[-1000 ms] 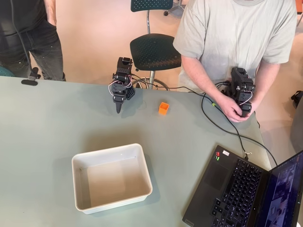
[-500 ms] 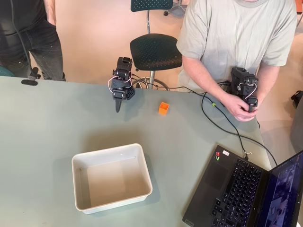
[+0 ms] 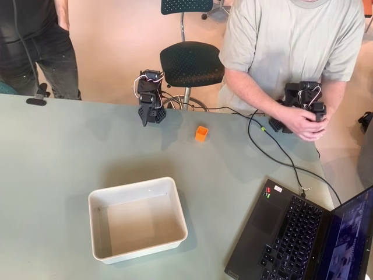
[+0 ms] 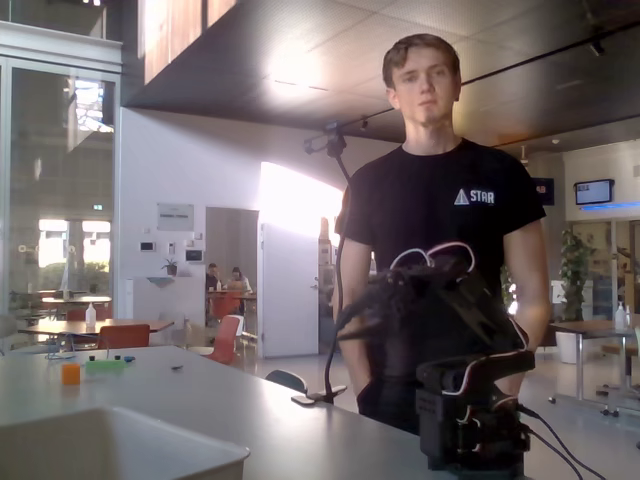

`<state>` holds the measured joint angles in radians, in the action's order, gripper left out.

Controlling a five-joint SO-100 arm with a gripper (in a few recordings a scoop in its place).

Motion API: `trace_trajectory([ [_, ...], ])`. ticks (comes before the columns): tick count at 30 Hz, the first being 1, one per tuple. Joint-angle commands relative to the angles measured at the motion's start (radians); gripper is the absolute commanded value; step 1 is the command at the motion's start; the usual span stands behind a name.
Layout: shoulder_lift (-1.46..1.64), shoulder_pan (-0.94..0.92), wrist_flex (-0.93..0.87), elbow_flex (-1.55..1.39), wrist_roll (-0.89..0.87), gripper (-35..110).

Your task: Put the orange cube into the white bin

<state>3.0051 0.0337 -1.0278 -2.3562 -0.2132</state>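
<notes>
In the overhead view the orange cube (image 3: pixel 201 133) rests on the grey-green table, near its far edge. My black gripper (image 3: pixel 144 119) hangs to the cube's left, about a hand's width away. Its fingers are together and hold nothing. The white bin (image 3: pixel 99 201) stands empty toward the table's front, below and left of the cube. In the fixed view my dark arm (image 4: pixel 450 340) looms blurred in the foreground. A corner of the white bin (image 4: pixel 120 440) shows at the bottom left of that view.
An open laptop (image 3: pixel 303 233) sits at the front right, and a black cable (image 3: pixel 274 154) runs across the table to it. A person in a light shirt (image 3: pixel 291 41) stands behind the far right edge. Another person (image 4: pixel 440 220) stands at the far left by a stand (image 3: pixel 36 99). A chair (image 3: pixel 189 61) is behind the arm.
My gripper has drawn back toward the table's far edge, its tip now higher in the overhead view. The cube and the bin have not moved.
</notes>
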Motion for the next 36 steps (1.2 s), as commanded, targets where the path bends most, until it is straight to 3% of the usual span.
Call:
trace_trajectory([
  [1,-0.121,0.066,-0.025,0.107,-0.006,3],
  [8,-0.390,0.509,-0.141,0.357,0.005,3],
  [17,-0.736,1.014,-0.167,0.371,-0.008,3],
  [23,-0.838,1.239,-0.169,0.373,-0.015,3],
  [28,-0.841,1.394,-0.169,0.362,-0.124,3],
  [36,-0.841,1.410,-0.163,0.295,-0.170,13],
])
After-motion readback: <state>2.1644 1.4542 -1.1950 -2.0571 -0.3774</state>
